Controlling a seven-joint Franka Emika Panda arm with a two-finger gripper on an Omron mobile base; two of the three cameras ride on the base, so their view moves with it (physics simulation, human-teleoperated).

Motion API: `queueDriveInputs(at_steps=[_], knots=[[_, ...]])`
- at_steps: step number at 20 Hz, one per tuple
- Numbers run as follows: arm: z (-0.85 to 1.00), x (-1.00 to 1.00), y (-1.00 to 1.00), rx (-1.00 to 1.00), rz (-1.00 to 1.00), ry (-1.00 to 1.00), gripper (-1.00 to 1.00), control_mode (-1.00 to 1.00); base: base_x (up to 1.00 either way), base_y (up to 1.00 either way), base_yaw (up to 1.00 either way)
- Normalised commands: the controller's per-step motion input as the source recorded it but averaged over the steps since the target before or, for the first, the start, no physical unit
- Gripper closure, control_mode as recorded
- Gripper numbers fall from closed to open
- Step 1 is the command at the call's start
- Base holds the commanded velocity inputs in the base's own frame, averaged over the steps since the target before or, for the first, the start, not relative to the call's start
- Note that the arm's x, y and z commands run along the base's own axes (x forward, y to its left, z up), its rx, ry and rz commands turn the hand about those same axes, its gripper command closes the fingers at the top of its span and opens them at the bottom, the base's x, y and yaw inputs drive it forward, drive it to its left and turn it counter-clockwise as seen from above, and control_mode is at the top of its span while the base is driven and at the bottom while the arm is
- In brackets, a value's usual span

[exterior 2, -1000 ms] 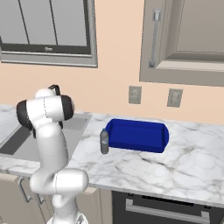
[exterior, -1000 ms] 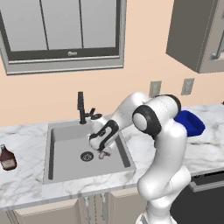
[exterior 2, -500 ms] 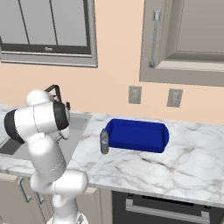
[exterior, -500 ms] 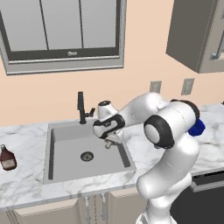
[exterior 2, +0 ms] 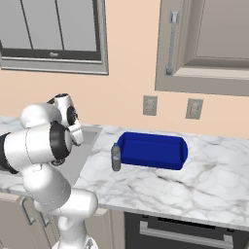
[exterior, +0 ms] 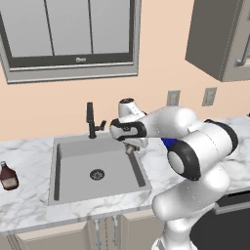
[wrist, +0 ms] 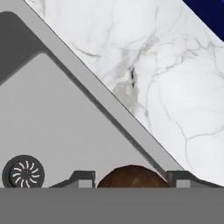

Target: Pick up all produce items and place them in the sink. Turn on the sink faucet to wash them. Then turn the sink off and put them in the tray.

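The mushroom [wrist: 131, 176] shows its brown cap between my two dark fingertips [wrist: 85, 177] in the hand view. My gripper [exterior: 131, 149] is shut on it and hangs above the right rim of the grey sink [exterior: 73, 168], whose round drain [exterior: 97, 174] lies down to the left. The black faucet [exterior: 90, 120] stands at the sink's back edge, left of the gripper. On the marble to the right sits the blue tray [exterior 2: 153, 150], and the hand view catches one corner of the tray [wrist: 211, 16] beyond the sink wall [wrist: 100, 103].
A dark brown bottle [exterior: 7, 176] stands on the counter left of the sink. A small grey bottle [exterior 2: 115, 157] stands just in front of the tray's left end. White marble counter [exterior 2: 194, 180] runs right of the sink.
The arm has risen from the sink floor near the drain and swung right, carrying the mushroom up to the sink's right rim.
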Motion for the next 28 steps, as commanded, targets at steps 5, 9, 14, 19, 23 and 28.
queueDriveInputs(at_steps=[5,9,14,19,23,28], knots=[[0.33,0.0,-0.47,0.0,-0.03,0.0,1.0,-1.0,0.0,0.0,0.0],[0.22,0.0,-0.56,0.0,-0.02,0.0,1.0,-1.0,0.0,0.0,0.0],[0.19,0.0,-0.58,0.0,-0.03,-0.02,1.0,-1.0,0.0,0.0,0.0],[0.18,0.0,-0.59,0.0,-0.03,-0.01,1.0,-1.0,0.0,0.0,0.0],[0.09,0.0,-0.6,0.0,-0.04,0.0,1.0,-1.0,0.0,0.0,0.0],[0.09,0.02,-0.62,0.0,-0.05,0.0,1.0,-1.0,0.0,0.0,0.0]])
